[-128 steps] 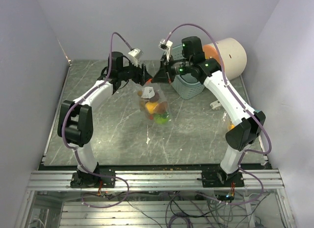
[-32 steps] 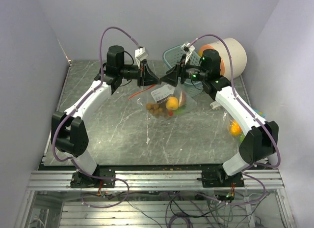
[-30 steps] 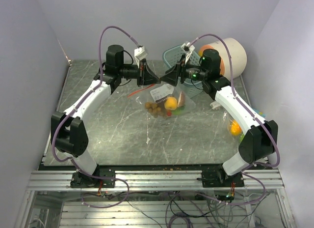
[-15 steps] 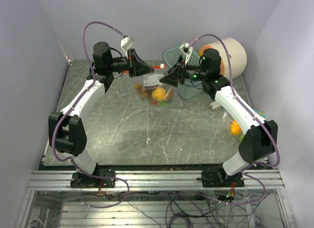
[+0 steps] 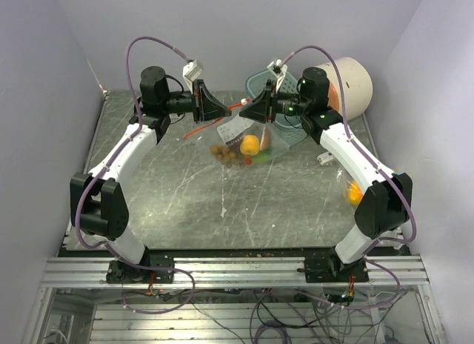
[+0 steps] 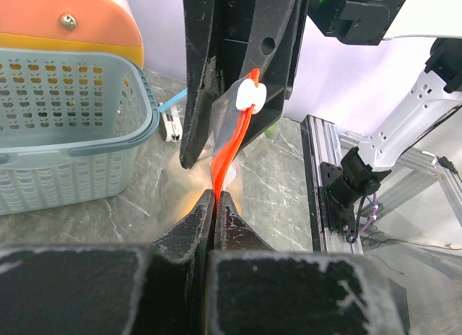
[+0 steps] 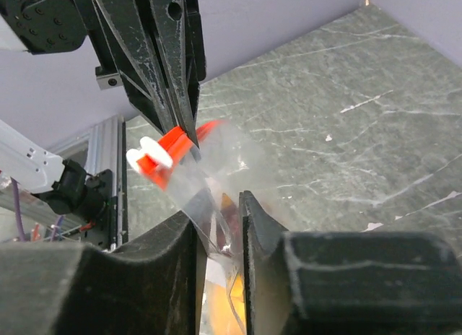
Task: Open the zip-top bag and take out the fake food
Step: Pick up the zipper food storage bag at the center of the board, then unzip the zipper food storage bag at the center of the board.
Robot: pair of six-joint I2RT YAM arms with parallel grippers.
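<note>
Left pincer: we see it clamped on the red strip of the zip-top bag;
Right pincer: slightly open around its clear film;
Top view alone: fake food low in the bag, between both pincers

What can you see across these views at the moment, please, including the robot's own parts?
Grey-green marbled table: one, under everything.
Clear plastic zip-top bag: one, transparent, with a red-orange zip strip and white slider, hanging in mid-air.
Small plastic toy foods: several, orange, brown, green, red, inside the bag; exact count unclear.
Light blue plastic basket: one, far side, behind the bag.
Cream cylinder with orange face: one, far right corner.
Loose orange toy: one, table's right edge.
Small white object: one, right of the bag; too small to identify.
Left fingers: black, shut on the zip strip.
Right fingers: black, slightly open around the bag's film.
</note>
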